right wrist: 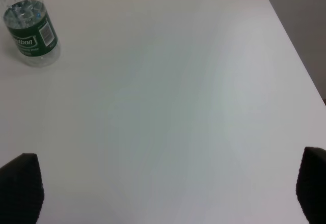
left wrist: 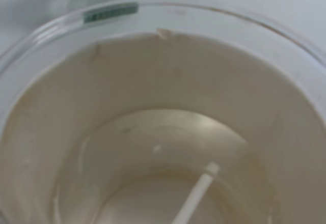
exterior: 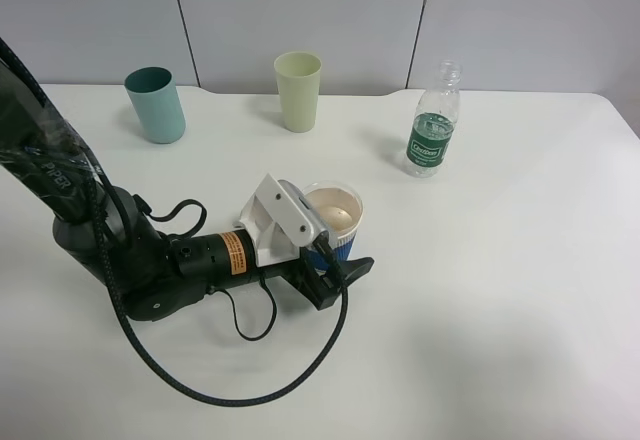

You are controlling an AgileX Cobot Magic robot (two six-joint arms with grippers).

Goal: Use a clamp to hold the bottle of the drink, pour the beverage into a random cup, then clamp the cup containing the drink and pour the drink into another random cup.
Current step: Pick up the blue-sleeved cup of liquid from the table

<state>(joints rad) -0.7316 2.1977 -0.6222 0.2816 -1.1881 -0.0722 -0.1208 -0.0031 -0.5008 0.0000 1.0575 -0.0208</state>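
- Showing, at the far left of the white worktop (exterior: 520,310), a teal tumbler (exterior: 155,105), standing upright and taking no part.
- Showing next, towards the back, the pale yellow-green tumbler (exterior: 298,90), standing upright, long axis vertical, mouth facing up, well apart from everything else.
- Reaching in low from the left with the left gripper (exterior: 338,248), jaws spread wide and straddling the blue-sleeved paper cup (exterior: 335,215) near the middle, not visibly squeezing it.
- Holding clear beverage (left wrist: 153,183) low in that cup, which is standing upright, long axis vertical, mouth facing up.
- Judging the risks: closing too hard and buckling the soft paper wall, or closing off-centre and nudging the cup so the drink slops; later, tipping too fast and missing the narrow tumbler mouth.
- Showing, further right, the uncapped bottle (exterior: 433,120), standing upright, neck pointing up, nothing touching it.
- Hanging over bare worktop, seen only from its own wrist camera, the right gripper (right wrist: 163,193), jaws released wide and grasping nothing, bottle well apart.
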